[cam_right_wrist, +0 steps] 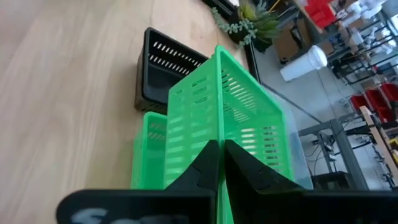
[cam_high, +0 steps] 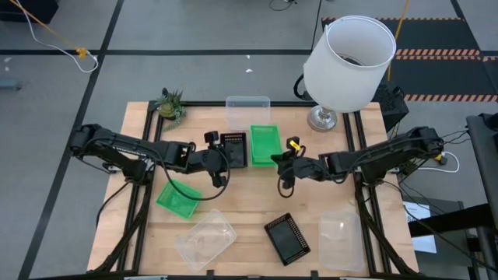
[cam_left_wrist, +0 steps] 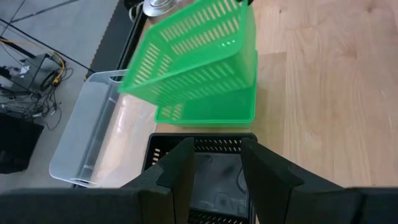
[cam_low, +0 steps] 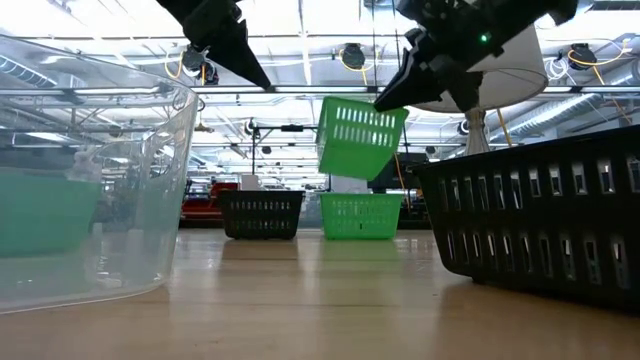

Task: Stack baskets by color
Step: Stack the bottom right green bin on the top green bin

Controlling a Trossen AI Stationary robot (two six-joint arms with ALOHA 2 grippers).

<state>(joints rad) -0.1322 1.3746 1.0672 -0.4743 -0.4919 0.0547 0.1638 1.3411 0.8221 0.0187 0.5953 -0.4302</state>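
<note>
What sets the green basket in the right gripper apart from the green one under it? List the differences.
The lifted green basket hangs in the air, tilted; the lower green basket sits level on the table. The right gripper is shut on the lifted one's wall; nothing grips the lower one. Both are bright green with slotted walls.

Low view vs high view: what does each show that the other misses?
Low view only: the green basket in the right end effector hangs tilted, clear of the table, above the second green basket.

High view only: the clear basket at the back, the plant figure, and the whole lampshade.

Both: the back black basket, the front black basket, and the front clear basket.
</note>
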